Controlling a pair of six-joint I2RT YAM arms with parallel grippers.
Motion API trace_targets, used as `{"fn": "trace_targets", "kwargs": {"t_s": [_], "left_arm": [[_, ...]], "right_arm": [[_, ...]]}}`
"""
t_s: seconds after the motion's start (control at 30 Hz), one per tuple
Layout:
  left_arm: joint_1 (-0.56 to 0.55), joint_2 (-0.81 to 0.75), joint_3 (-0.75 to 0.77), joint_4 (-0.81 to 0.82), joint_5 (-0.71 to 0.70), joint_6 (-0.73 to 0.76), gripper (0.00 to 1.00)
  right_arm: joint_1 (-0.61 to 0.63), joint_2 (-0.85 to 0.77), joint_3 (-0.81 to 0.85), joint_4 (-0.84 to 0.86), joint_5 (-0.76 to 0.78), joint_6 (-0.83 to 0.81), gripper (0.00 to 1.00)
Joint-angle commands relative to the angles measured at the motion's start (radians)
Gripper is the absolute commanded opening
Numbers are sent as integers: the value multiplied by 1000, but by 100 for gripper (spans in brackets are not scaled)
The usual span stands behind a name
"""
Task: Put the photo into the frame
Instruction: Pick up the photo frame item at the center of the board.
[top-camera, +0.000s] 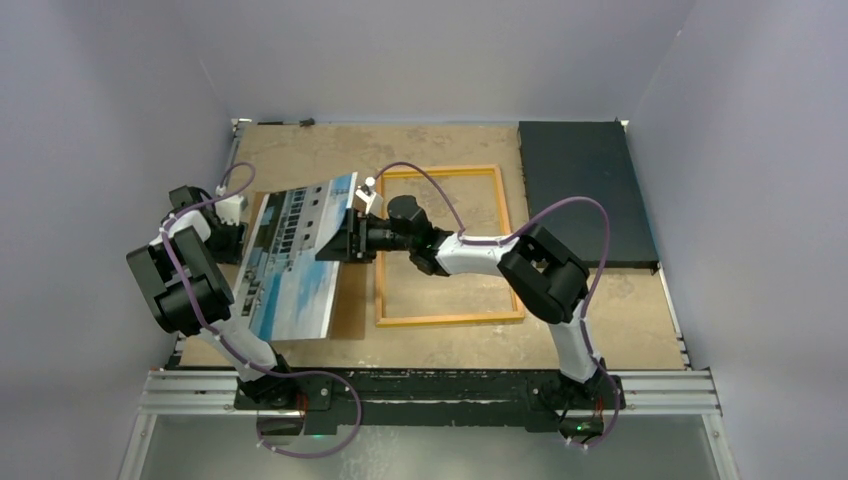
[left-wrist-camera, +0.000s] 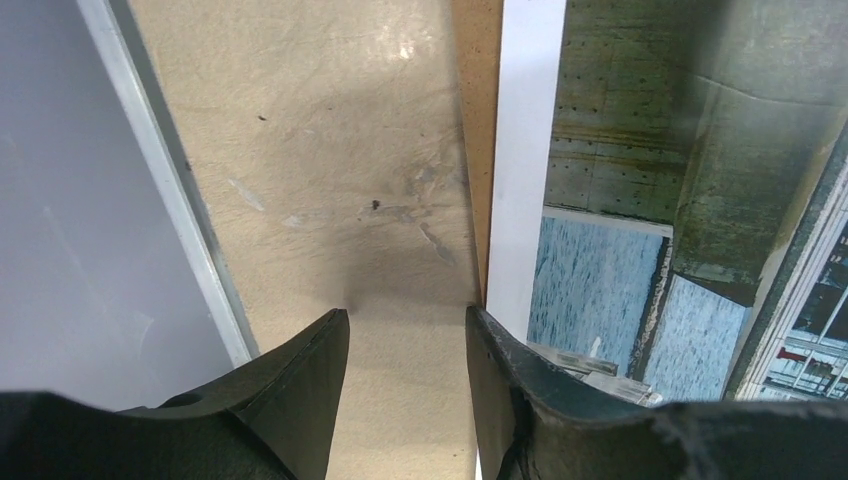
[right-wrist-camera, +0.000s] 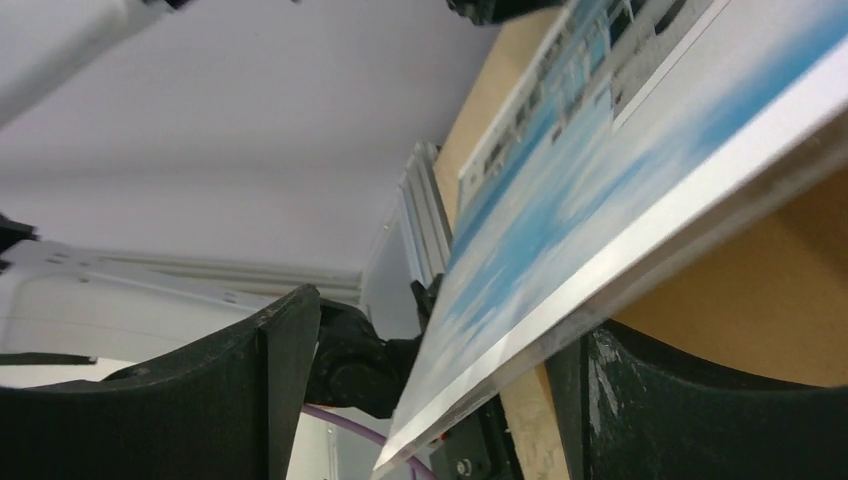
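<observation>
Now peeking at the left claw (left-wrist-camera: 405, 315): standing about half open and gripping nothing. Seeing only bare table (left-wrist-camera: 330, 150) in the gap between its two fingers. Spotting the photo (left-wrist-camera: 600, 290) just past one finger (left-wrist-camera: 500, 380), off to the side of the claw and not in the gap. Showing a white border nearest that finger, with blue and grey picture parts further out.

Next, peeking at the right claw (right-wrist-camera: 445, 320): gaping wide around the other edge of the photo, not squeezing it. Seeing clear space between one finger (right-wrist-camera: 270, 380) and the sky-blue picture side. Finding the other finger (right-wrist-camera: 640, 400) sitting close to the underside of the photo. Not being able to tell if that finger is really touching the photo.

Looking down from above: photo leaning at a tilt, reaching from the tips of the right claw across to the left claw. Seeing the yellow frame (top-camera: 450, 320) lying flat on the table behind the right claw, under its arm, with the photo sitting outside it. Noticing a dark mat (top-camera: 585, 190) much further back behind that claw, beyond the frame.
</observation>
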Motion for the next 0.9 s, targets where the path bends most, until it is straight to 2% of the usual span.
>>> {"fn": "trace_targets", "kwargs": {"t_s": [0.0,0.2,0.43,0.63,0.87], "left_arm": [[-10,37,-5,-143,72,-10,45],[21,29,-3,-149,39,35,43],[65,56,14,-159,34,63,38],[71,55,8,-144,-11,91,25],[78,59,-4,-122,-19,90,24]], "right_arm": [[-14,-46,-12,154,-22,70,79],[-18,18,-12,249,-55,156,72],[-33,2,-33,237,-37,155,56],[-36,9,-34,237,-42,159,44],[-44,15,-33,235,-49,164,37]]}}
